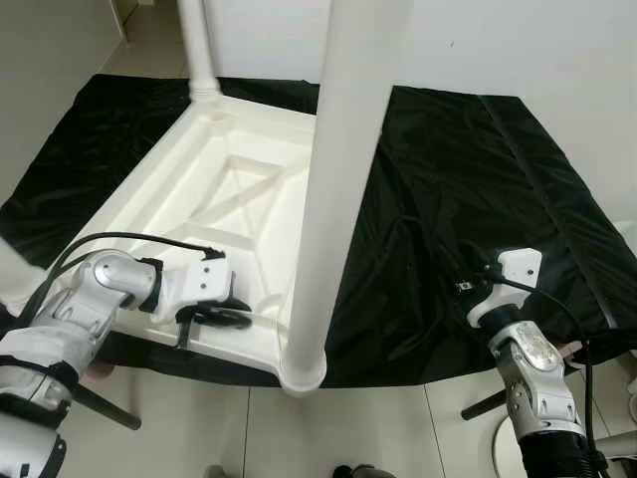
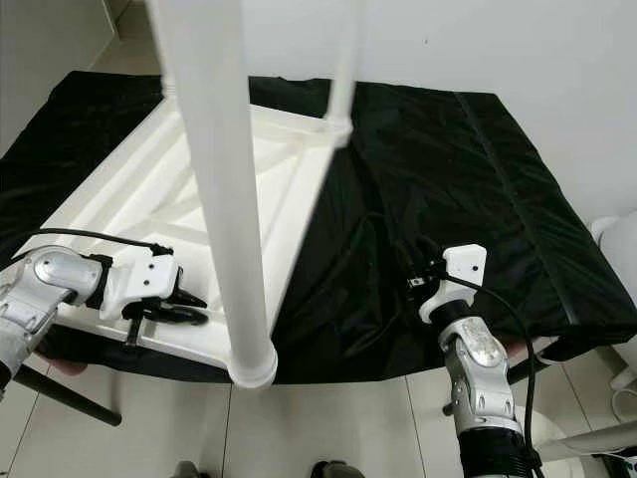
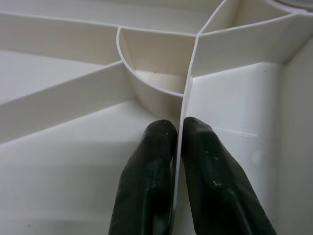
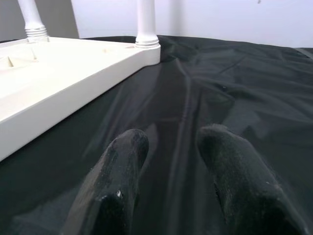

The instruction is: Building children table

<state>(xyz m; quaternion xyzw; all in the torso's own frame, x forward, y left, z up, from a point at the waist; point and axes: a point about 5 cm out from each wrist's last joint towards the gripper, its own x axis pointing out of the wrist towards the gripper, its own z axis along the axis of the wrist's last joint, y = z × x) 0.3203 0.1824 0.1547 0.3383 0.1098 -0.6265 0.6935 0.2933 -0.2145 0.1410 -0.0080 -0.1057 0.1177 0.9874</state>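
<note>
We see a large black cloth (image 1: 478, 199) spread over a table on the pale tiled floor (image 1: 378, 428), and on its left part lies the white plastic table top (image 1: 214, 204), turned upside down so that its ribbed underside faces up. From this table top several white legs stand upright: the near leg (image 1: 333, 189) rises from the front corner closest to us and crosses the middle of the head views, a far leg (image 1: 197, 45) stands at the back left corner, and another leg (image 2: 343, 60) stands at the back right corner. Our left arm (image 1: 90, 299) reaches in from the left side over the front edge of the table top, just beside the base of the near leg. The left gripper (image 3: 177, 139) is closed on a thin vertical rib (image 3: 188, 83) of the underside; in the wrist view its two black fingers (image 3: 151, 166) press this rib from both sides, close to a curved rib wall (image 3: 146, 93). Our right arm (image 1: 532, 368) stays over the cloth on the right side, well apart from the table top. The right gripper (image 4: 173, 147) hovers low above the black cloth with its fingers (image 4: 124, 166) spread apart, and it holds nothing. A black cable (image 1: 557, 304) runs along the right wrist.
</note>
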